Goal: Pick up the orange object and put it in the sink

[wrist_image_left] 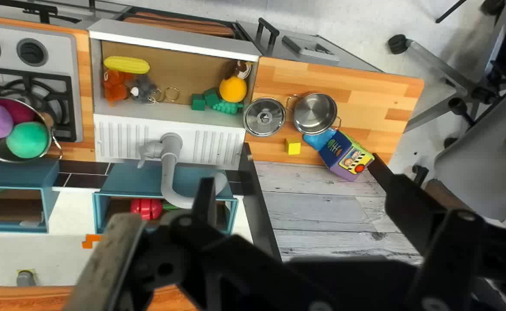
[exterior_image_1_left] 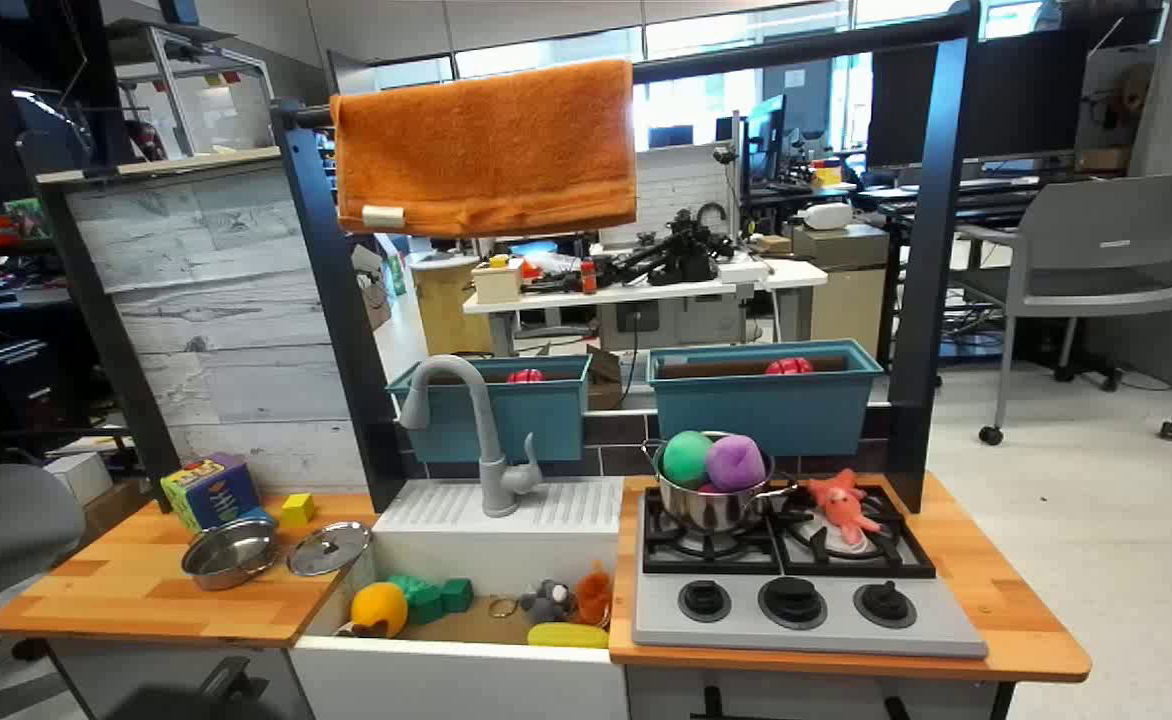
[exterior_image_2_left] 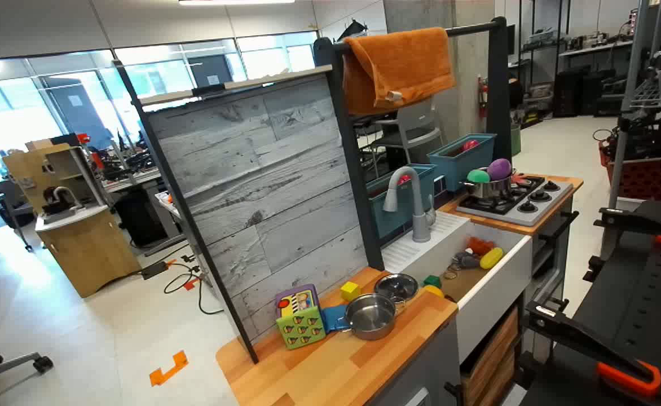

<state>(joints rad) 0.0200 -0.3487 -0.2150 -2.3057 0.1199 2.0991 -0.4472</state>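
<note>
The orange towel [exterior_image_1_left: 486, 150] hangs folded over the dark top rail, above and behind the sink. It also hangs there in an exterior view [exterior_image_2_left: 406, 65]. In the wrist view an orange strip [wrist_image_left: 24, 297] at the bottom edge looks like part of it. The white sink [exterior_image_1_left: 456, 682] is below, holding several toys; it also shows in an exterior view [exterior_image_2_left: 494, 290] and the wrist view [wrist_image_left: 171, 42]. My gripper [wrist_image_left: 294, 172] is open and empty, its fingers wide apart high above the panel and counter. I cannot make it out in the exterior views.
A grey faucet [exterior_image_1_left: 486, 430] rises behind the basin. Dark posts and a wood-patterned panel [exterior_image_2_left: 268, 197] stand at the counter's back. Teal bins [exterior_image_1_left: 766, 410] hang behind. A filled pot [exterior_image_1_left: 714, 505] sits on the stove. A pan [exterior_image_2_left: 370, 317], lid and toy box lie on the counter.
</note>
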